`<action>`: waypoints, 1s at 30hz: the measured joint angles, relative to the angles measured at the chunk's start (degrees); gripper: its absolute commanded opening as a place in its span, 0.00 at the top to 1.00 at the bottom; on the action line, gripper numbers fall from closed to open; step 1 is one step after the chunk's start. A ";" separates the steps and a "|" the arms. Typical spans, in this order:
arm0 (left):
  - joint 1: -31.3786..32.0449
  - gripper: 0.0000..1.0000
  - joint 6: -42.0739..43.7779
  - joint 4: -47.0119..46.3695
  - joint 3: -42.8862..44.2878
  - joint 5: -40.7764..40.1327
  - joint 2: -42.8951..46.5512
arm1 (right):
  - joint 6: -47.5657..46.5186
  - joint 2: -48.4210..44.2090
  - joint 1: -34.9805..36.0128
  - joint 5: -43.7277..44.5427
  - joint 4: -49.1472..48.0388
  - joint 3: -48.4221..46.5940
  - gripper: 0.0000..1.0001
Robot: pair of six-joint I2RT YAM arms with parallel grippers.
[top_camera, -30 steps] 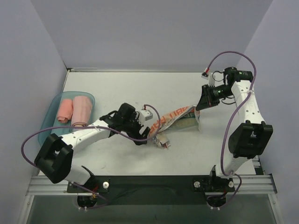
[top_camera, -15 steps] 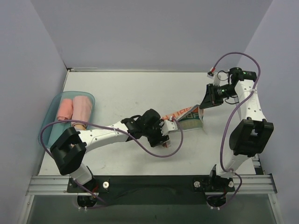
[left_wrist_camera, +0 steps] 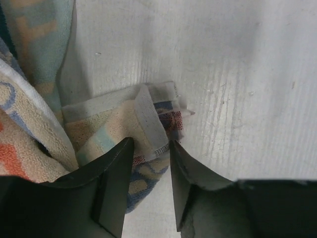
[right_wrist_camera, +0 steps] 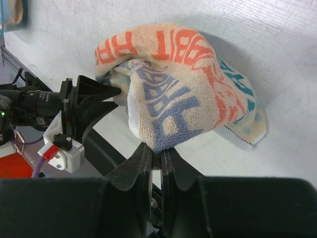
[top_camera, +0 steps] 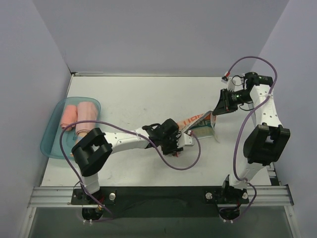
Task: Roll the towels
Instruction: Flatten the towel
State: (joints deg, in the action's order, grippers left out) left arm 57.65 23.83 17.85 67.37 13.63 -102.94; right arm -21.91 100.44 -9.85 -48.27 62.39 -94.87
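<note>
The left gripper [top_camera: 174, 147] has moved right to the near corner of the RABBIT towel [top_camera: 197, 120] at mid worktop [top_camera: 143, 94] and is now closing on it, while the right gripper [top_camera: 216, 112] stays clamped on its raised edge, so rolling can probably begin.

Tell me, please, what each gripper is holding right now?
Left gripper: nothing yet, closing on a fold of the towel.
Right gripper: closed on another edge of the same towel.

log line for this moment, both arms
left gripper: closing on RABBIT towel corner | right gripper: shut on other end | two rolled towels: in tray
</note>
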 measured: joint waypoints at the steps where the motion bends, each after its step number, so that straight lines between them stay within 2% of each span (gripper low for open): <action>1: 0.00 0.65 0.26 0.00 0.28 -0.35 -0.59 | 0.00 0.07 -0.11 0.00 -0.02 0.00 1.00; 3: -0.09 0.83 0.72 0.00 0.48 -1.27 -1.36 | 0.00 0.22 -0.35 -0.02 -0.07 0.00 1.00; 4: -0.26 1.00 1.01 0.11 0.48 -1.77 -1.40 | -0.02 0.31 -0.55 -0.04 -0.07 0.00 1.00; 10: -3.54 1.00 1.42 3.91 0.55 -0.79 1.36 | -0.07 0.37 -2.40 -0.07 -0.07 0.00 1.00; 16: -17.92 1.00 3.19 14.03 0.52 3.76 16.90 | -0.20 0.37 -5.53 -0.28 0.04 -1.81 1.00; 20: -26.88 1.00 8.37 20.15 0.52 5.22 27.54 | -0.20 0.35 -7.96 -0.70 -0.04 -4.96 1.00; 26: -37.92 1.00 17.40 25.86 -3.19 8.07 36.22 | -0.70 0.15 -10.95 -0.79 0.59 -5.68 1.00; 29: -40.68 1.00 22.08 26.99 -7.32 10.62 39.04 | -0.90 0.15 -11.39 -0.94 1.14 -5.55 1.00; 30: -40.68 0.96 23.67 27.78 -8.87 12.07 39.95 | -0.90 0.15 -11.39 -1.11 1.14 -5.27 1.00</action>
State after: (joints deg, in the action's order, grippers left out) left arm 16.97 47.51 45.63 58.50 25.69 -62.98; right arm -22.81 100.60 -21.23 -49.39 63.53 -100.14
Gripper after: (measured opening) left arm 0.050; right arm 0.087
